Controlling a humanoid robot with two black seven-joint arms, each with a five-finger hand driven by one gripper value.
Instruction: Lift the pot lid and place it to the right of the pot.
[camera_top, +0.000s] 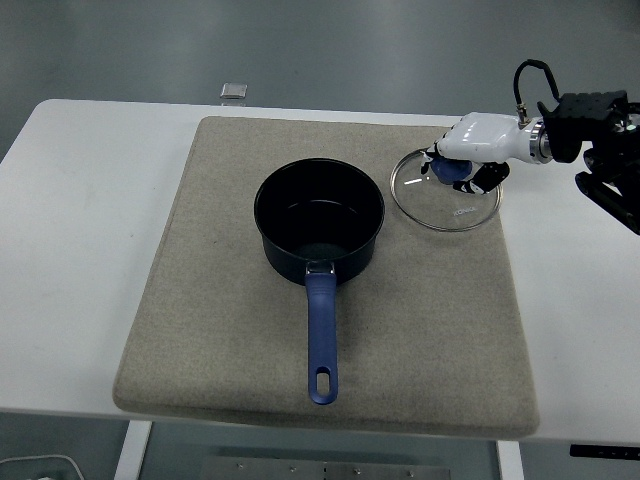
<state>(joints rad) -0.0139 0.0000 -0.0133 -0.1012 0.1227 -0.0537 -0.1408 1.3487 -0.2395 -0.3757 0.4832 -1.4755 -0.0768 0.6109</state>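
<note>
A dark blue pot (319, 222) with a long blue handle pointing toward me sits open in the middle of the beige mat (230, 330). The glass lid (446, 197) with a blue knob lies on the mat to the right of the pot. My right hand (463, 160), white with black fingertips, is over the lid with its fingers curled around the knob. The left arm is not in view.
A small grey square object (234, 91) lies at the table's far edge. The mat covers most of the white table (70, 230). My right arm's black forearm (600, 125) reaches in from the right edge.
</note>
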